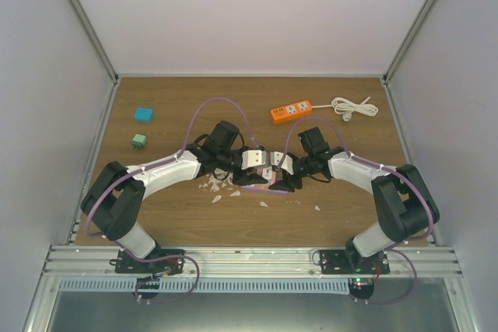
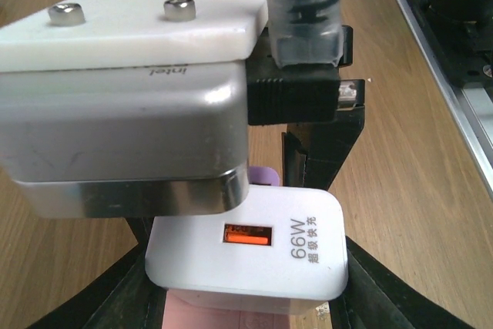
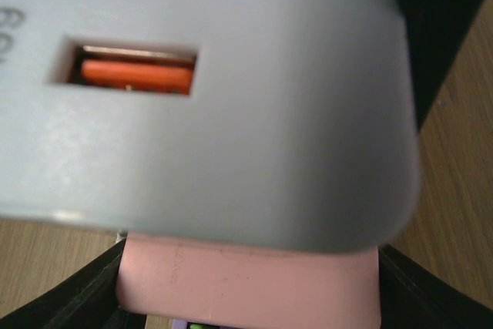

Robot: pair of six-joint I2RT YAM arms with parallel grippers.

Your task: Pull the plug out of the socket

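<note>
A white 66W charger plug [image 2: 254, 244] with an orange USB port sits in a pink socket block [image 3: 246, 283], whose edge also shows in the left wrist view [image 2: 231, 317]. My two grippers meet at the table's middle. My left gripper [image 2: 246, 287] has its black fingers [image 2: 377, 283] on either side of the plug, shut on it. My right gripper [image 3: 246, 302] is shut on the pink socket, with the plug [image 3: 231, 113] just above it and filling the view. In the top view both grippers [image 1: 261, 175] [image 1: 277, 179] partly hide the plug and socket.
An orange power strip [image 1: 291, 110] with a coiled white cable [image 1: 354, 106] lies at the back right. A teal block [image 1: 142, 114] and a green block [image 1: 138, 141] lie at the back left. White chips [image 1: 222, 188] lie under the arms. The right wrist's silver camera [image 2: 115, 136] hangs over the plug.
</note>
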